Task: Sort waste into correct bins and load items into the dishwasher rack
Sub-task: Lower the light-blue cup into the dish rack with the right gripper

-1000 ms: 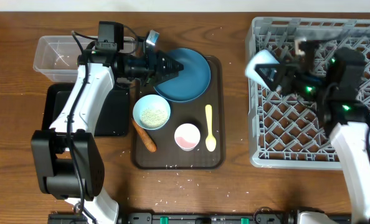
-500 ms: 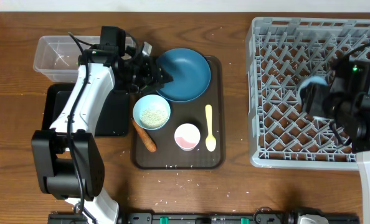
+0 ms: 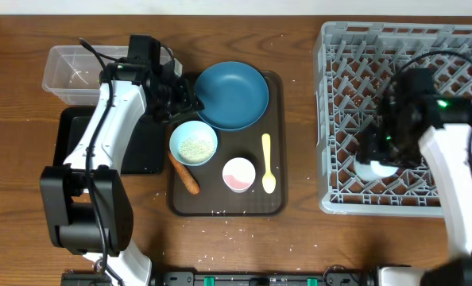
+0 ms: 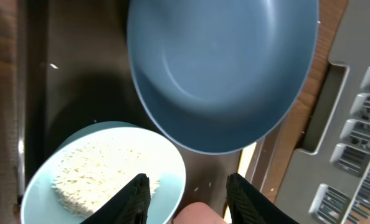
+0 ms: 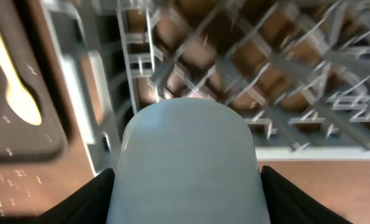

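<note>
White bowl loading is the step in hand. The right tool grips the bowl across its wide body, one finger on either side, and the rounded outer wall fills the space just ahead of the tool. Under and beyond the tool runs the lattice of the dishwasher rack, at the rack's side nearest the brown serving tray. Whether the bowl already rests on the lattice or hangs just above it, I cannot tell. The next move looks like a seat-and-release: lower until the bowl settles among the pegs, spread the fingers, then lift straight up so the bowl is not dragged along.

The left tool stands moderately wide and holds nothing. It hovers over the serving tray with the dark blue plate ahead of its fingertips. The light blue cup, heaped with rice grains, lies beneath one finger. A blurred pink cup sits almost directly below the gap. From here the plate's near rim seems the likeliest thing to take, which calls for a low, narrow pinch on that edge. The yellow spoon and carrot stick lie untouched on the tray. The clear tub and black tray sit behind the tool on the surface.
</note>
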Robot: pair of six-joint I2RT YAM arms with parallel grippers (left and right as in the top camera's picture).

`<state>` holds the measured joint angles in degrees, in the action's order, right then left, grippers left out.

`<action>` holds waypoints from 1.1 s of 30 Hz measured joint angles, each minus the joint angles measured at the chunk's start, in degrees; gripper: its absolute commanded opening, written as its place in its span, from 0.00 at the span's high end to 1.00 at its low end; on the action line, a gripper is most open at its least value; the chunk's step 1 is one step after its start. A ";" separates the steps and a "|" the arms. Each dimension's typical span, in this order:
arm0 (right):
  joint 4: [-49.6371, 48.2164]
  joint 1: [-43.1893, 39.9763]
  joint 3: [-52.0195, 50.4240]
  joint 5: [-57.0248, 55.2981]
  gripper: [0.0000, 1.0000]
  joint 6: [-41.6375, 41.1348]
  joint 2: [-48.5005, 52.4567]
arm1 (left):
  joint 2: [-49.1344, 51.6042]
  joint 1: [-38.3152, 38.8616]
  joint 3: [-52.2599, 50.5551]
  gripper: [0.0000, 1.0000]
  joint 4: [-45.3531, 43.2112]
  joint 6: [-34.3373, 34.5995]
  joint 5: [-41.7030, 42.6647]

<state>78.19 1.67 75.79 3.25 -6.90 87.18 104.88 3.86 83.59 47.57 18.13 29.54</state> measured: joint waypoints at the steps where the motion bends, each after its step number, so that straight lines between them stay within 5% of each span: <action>1: 0.94 0.37 0.00 0.00 0.37 0.09 1.40 | 0.00 0.00 0.00 0.57 0.02 0.00 -0.20; 10: 0.87 3.93 0.00 0.04 0.36 0.39 5.79 | 0.00 0.00 0.00 0.57 0.00 -0.02 -1.90; 24: -13.55 4.90 0.00 -2.23 0.37 -0.52 5.79 | 0.00 0.00 0.00 0.57 0.02 -0.35 -2.97; 33: -12.09 4.90 0.00 -2.10 0.34 -0.15 11.47 | 0.00 0.00 0.00 0.57 0.02 -0.63 -2.97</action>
<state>66.11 6.57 75.79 1.15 -7.05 98.65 104.88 3.86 83.59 47.59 17.50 26.57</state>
